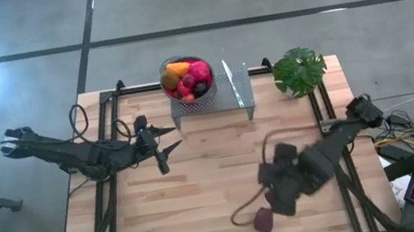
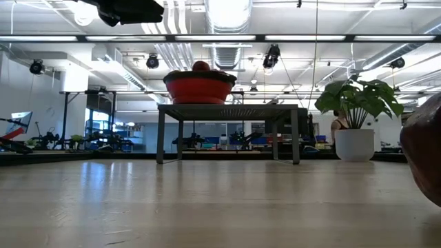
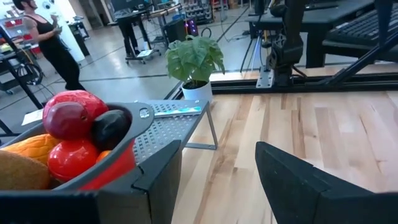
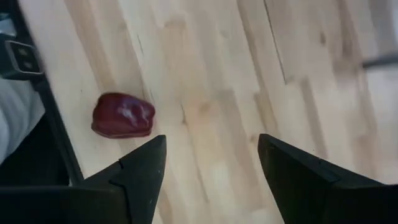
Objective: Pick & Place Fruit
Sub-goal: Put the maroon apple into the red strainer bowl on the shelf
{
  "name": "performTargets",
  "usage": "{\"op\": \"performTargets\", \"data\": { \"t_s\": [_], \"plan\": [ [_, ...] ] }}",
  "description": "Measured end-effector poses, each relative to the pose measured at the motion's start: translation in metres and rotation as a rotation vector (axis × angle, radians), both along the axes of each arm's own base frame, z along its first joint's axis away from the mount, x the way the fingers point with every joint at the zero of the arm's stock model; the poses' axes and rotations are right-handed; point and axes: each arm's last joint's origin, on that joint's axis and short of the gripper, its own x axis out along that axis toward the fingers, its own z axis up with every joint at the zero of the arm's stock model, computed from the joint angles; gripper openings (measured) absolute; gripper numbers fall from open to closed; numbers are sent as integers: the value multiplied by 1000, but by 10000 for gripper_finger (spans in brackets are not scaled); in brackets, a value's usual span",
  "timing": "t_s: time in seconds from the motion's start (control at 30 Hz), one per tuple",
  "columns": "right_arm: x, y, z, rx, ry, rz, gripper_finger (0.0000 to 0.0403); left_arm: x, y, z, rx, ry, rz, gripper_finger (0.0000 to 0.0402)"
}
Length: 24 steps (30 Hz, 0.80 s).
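Note:
A dark maroon fruit [image 1: 264,220] lies alone on the wooden table near its front edge; it also shows in the right wrist view [image 4: 122,115] and at the low view's right border [image 2: 424,148]. My right gripper [image 1: 276,203] hovers well above and to one side of it, pointing steeply down, open [image 4: 211,146], with only bare table between its fingers. Several other fruits [image 1: 187,78] fill the red-lined bowl [image 2: 200,86], which rests on a perforated metal stand [image 1: 213,103] at the far middle. My left gripper [image 1: 169,146] is open [image 3: 217,149], held level to the left of the stand, near the bowl [image 3: 118,165].
A green potted plant [image 1: 299,71] stands at the far right corner. Black rails [image 1: 109,205] run along the table's left and right sides. A cable [image 1: 241,209] loops beside the maroon fruit. Bare wood lies across the middle of the table [image 1: 200,183]. A person [image 3: 46,37] stands in the room beyond.

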Motion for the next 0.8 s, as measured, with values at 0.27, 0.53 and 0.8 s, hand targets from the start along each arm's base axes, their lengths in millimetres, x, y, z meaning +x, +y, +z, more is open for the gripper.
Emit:
{"op": "performTargets", "data": {
  "t_s": [0.27, 0.53, 0.8],
  "plan": [
    [-20, 33, -44, -27, 40, -154, 291, 0, -1, 1, -24, -17, -19, 211],
    [-7, 58, -81, 111, -64, 46, 335, 0, -1, 1, -24, -17, -18, 211],
    [4, 63, -84, 47, -158, 395, 353, 0, -1, 1, -36, -20, -16, 211]
  ]
}}
